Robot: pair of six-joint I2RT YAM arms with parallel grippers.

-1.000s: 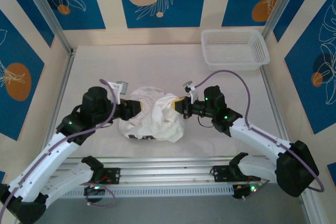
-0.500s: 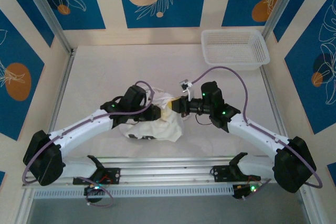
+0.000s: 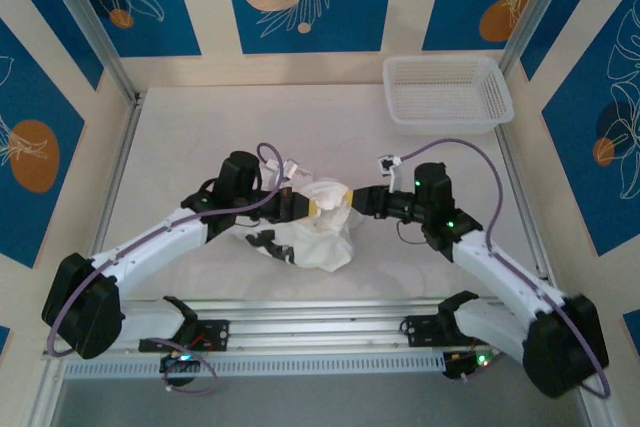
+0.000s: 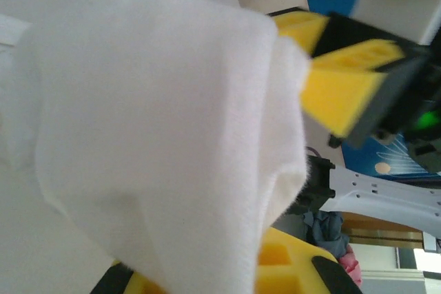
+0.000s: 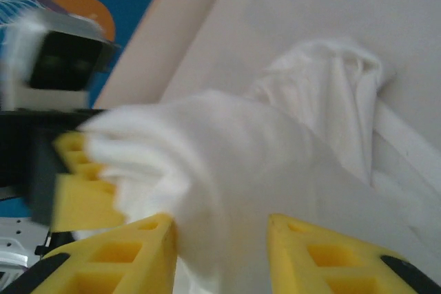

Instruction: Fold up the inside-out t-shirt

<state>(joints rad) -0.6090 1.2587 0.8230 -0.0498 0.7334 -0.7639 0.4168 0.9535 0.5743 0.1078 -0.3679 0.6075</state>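
Two arms meet over the inside-out t-shirt (image 3: 318,235), bunched in a heap on the table (image 3: 200,137) near its middle, toward the near edge; the left gripper (image 3: 308,206) is clamped tight on a raised fold of white cloth; the right gripper (image 3: 350,201) has its jaws parted, the same fold between them; a mesh basket (image 3: 440,125) sits well apart, far right.
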